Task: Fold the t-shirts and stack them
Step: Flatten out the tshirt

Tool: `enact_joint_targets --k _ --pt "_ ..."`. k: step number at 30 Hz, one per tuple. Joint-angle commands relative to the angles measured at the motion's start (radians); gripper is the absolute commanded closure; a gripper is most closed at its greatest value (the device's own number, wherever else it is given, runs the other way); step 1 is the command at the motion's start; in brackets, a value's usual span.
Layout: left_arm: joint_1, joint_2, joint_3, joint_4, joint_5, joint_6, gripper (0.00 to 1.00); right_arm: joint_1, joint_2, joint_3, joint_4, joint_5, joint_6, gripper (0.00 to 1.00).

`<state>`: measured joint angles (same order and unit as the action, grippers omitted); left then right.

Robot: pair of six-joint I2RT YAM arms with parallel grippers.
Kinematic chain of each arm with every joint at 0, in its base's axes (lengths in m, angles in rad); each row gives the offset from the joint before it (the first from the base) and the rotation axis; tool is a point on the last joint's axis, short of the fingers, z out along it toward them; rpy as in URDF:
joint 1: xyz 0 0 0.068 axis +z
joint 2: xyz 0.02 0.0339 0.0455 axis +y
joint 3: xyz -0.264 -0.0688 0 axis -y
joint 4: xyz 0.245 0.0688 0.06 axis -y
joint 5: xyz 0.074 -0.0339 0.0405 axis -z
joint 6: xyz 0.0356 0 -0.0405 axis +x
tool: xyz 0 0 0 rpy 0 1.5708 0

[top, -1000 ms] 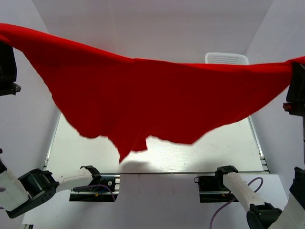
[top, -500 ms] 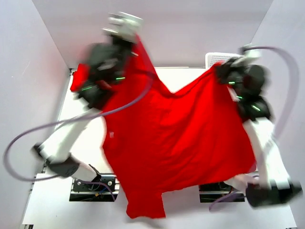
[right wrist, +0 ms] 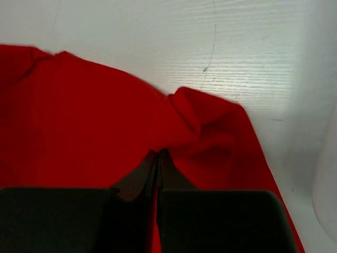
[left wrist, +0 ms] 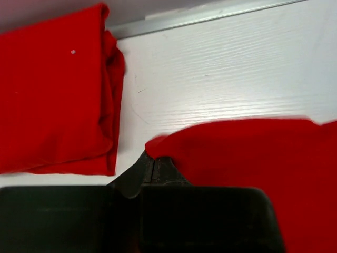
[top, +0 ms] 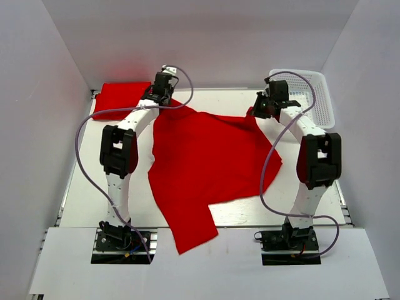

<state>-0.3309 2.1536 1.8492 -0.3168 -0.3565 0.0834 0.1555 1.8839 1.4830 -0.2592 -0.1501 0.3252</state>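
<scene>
A bright red t-shirt (top: 209, 162) lies spread across the table, and one end (top: 190, 231) hangs over the near edge. My left gripper (top: 164, 95) is shut on its far left corner (left wrist: 163, 146), low over the table. My right gripper (top: 260, 109) is shut on the far right corner, where the cloth bunches into folds (right wrist: 202, 124) around the jaws. A second red t-shirt (top: 122, 95) lies folded at the back left corner, just left of my left gripper (left wrist: 153, 159) and apart from it (left wrist: 52, 89).
A white mesh basket (top: 311, 94) stands at the back right, close behind the right arm. White walls enclose the table on three sides. A metal rail (left wrist: 200, 13) runs along the far edge. Bare tabletop (top: 100, 187) shows left of the shirt.
A second ago both arms held the shirt stretched high up near the camera. They have swung it forward and down, and it now lies on the table with both arms reaching far.
</scene>
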Motion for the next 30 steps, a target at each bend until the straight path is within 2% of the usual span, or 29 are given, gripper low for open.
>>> enact_joint_targets --k 1,5,9,11,13,14,15,17,18,20,23,26,30 --pt "0.041 -0.017 0.099 0.05 0.173 -0.057 1.0 0.004 0.056 0.118 -0.026 -0.013 -0.006 1.0" --pt "0.09 0.008 0.119 0.088 0.261 -0.079 1.0 0.004 0.107 0.227 -0.061 0.014 -0.005 1.0" --pt "0.118 -0.076 0.044 0.146 0.347 -0.099 1.0 0.003 0.046 0.235 -0.052 0.024 -0.031 1.0" --pt "0.128 -0.185 -0.039 0.183 0.373 -0.109 1.0 0.004 0.017 0.231 -0.054 0.038 -0.041 1.0" --pt "0.128 -0.276 -0.132 0.232 0.383 -0.125 1.0 0.01 -0.072 0.211 -0.049 0.058 -0.072 1.0" --pt "0.128 -0.373 -0.16 0.243 0.383 -0.138 1.0 0.012 -0.1 0.194 -0.04 0.079 -0.081 1.0" --pt "0.128 -0.424 -0.204 0.243 0.354 -0.139 1.0 0.012 -0.193 0.172 -0.038 0.102 -0.101 1.0" --pt "0.128 -0.521 -0.238 0.243 0.324 -0.139 1.0 0.012 -0.259 0.142 -0.026 0.129 -0.115 1.0" --pt "0.128 -0.62 -0.273 0.234 0.291 -0.139 1.0 0.012 -0.361 0.114 -0.023 0.145 -0.118 1.0" --pt "0.128 -0.72 -0.312 0.234 0.278 -0.139 1.0 0.012 -0.467 0.093 -0.025 0.19 -0.12 1.0" --pt "0.128 -0.924 -0.411 0.234 0.304 -0.139 1.0 0.012 -0.628 0.046 -0.021 0.188 -0.124 1.0" --pt "0.128 -1.091 -0.423 0.213 0.343 -0.129 1.0 0.01 -0.77 0.025 -0.014 0.17 -0.133 1.0" --pt "0.128 -1.228 -0.352 0.157 0.375 -0.12 1.0 0.009 -0.925 0.066 -0.04 0.099 -0.149 1.0"
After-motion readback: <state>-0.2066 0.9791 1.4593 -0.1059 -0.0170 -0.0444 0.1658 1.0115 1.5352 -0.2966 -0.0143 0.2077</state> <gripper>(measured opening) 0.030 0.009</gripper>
